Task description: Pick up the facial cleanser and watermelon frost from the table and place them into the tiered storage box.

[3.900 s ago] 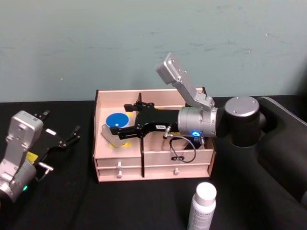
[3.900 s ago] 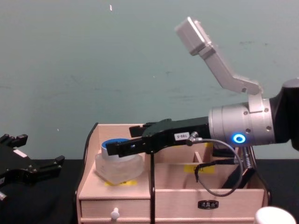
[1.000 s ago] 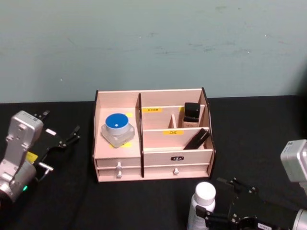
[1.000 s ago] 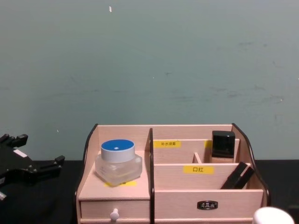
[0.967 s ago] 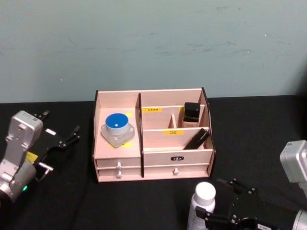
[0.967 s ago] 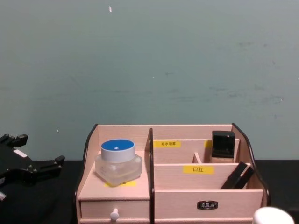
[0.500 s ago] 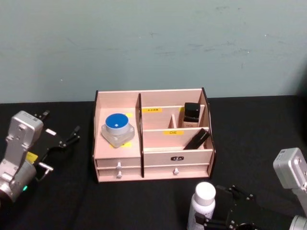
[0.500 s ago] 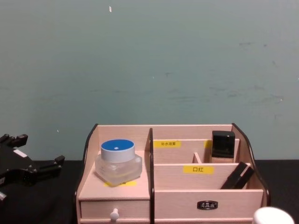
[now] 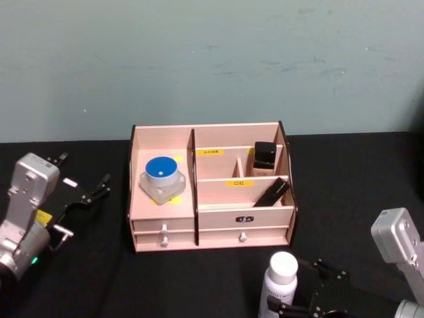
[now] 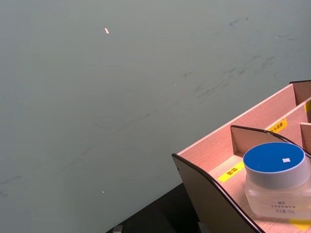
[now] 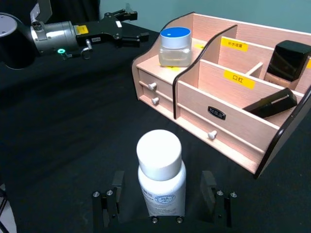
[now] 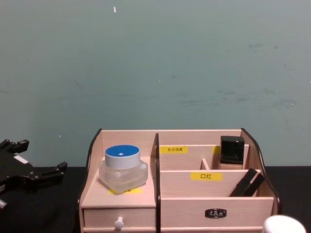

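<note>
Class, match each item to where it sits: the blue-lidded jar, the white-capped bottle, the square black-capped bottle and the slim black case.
Items:
1. blue-lidded jar
2. white-capped bottle
3. square black-capped bottle
4. slim black case

Places:
A. leaning in the front right compartment of the tiered storage box
B. on the table, between the open fingers of the right gripper
C. back right compartment
D. left compartment

Pairs: 1-D, 2-B, 3-C, 4-A

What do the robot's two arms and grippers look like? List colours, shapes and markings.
The black left gripper has slim pronged fingers, on a silver-grey boxy wrist with a yellow sticker and a green light. The black right gripper has flat rectangular fingers with visible screws, and a silver-grey block on its wrist.
</note>
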Motion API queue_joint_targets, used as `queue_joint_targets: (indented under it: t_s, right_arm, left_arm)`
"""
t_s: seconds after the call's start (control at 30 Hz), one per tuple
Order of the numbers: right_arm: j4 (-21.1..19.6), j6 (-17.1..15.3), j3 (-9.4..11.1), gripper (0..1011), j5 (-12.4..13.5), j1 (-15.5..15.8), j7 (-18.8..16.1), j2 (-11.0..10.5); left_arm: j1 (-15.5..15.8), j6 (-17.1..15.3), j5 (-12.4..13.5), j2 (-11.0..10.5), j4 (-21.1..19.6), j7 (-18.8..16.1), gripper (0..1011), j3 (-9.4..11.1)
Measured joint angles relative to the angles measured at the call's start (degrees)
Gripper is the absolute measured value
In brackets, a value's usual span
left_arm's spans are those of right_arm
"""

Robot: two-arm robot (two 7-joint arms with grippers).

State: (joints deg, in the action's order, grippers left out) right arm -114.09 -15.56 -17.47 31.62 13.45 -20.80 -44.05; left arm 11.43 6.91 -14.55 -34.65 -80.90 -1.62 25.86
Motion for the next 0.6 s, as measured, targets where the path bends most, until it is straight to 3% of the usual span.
queue_joint_targets:
  t_s: [0.6]
  right_arm:
    - [3.88,0.62,-2.46,1002,-2.68,-3.44,-1.25,3.08]
  left_arm:
    - [0.00,0.00,0.00,0.00,0.00,0.00,1001,0.00]
